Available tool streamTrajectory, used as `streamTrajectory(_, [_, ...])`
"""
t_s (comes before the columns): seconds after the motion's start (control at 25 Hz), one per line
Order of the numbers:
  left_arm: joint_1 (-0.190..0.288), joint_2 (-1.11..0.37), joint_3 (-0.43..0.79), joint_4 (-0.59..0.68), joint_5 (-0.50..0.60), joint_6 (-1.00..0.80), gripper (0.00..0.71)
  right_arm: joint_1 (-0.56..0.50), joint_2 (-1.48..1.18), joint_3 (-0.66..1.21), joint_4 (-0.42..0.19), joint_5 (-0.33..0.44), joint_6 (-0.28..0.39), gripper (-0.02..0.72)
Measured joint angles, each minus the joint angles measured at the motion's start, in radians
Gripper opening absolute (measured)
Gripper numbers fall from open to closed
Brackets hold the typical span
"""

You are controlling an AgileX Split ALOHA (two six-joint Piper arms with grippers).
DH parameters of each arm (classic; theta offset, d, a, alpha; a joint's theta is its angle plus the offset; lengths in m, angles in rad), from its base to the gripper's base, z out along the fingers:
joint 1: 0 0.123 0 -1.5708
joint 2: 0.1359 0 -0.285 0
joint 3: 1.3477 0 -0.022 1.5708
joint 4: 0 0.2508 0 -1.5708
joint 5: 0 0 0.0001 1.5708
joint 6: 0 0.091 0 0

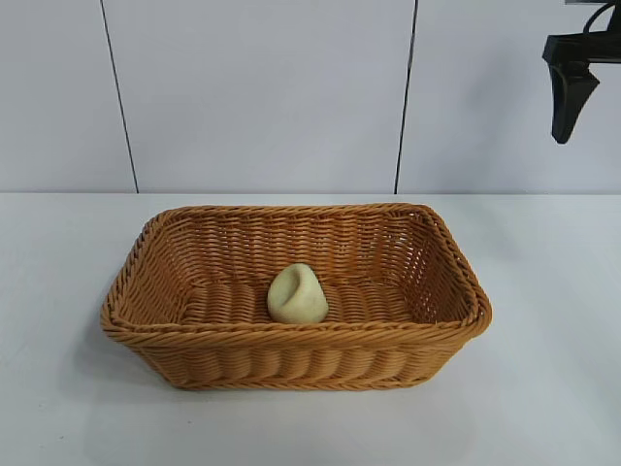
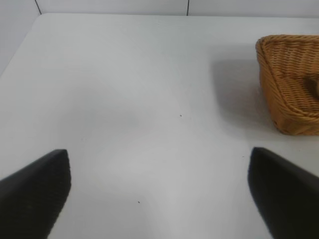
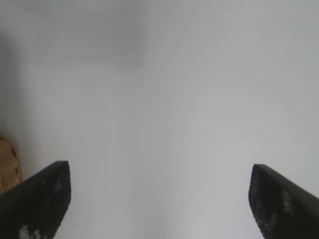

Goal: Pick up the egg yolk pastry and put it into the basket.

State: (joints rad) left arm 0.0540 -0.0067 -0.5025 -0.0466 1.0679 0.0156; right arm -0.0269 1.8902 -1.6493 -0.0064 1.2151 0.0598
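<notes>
The basket (image 1: 296, 301), a rectangular orange-brown wicker container with flared sides and a braided rim, sits on the white table (image 1: 543, 369) nearest the exterior camera. It holds one item: the egg yolk pastry (image 1: 297, 294), a pale cream lump with a dent on top, resting on the basket floor close to the near wall, roughly midway along it. Nothing else lies inside. The right gripper (image 1: 570, 97) hangs high, up and well off to the right of the basket, clear of its rim and apart from the pastry; its fingers (image 3: 42, 199) are spread wide and hold nothing, with bare table below and only a sliver of wicker at the edge of its wrist view. The left gripper (image 2: 159, 194) is likewise released and empty, its fingers (image 2: 37, 194) wide apart over bare table, with one corner of the basket ahead and to its side, well apart. Behind the table stands a pale panelled wall (image 1: 262, 87) with dark vertical seams. Nothing stands between either claw and the basket.
</notes>
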Motion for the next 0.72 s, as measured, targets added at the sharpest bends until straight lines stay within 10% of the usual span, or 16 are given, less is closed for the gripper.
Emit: streamTrajectory(0.72, [0.000, 0.000, 0.000, 0.000, 0.000, 0.000, 0.692, 0.000, -0.891, 0.883, 0.021, -0.017, -0.049, 0.695])
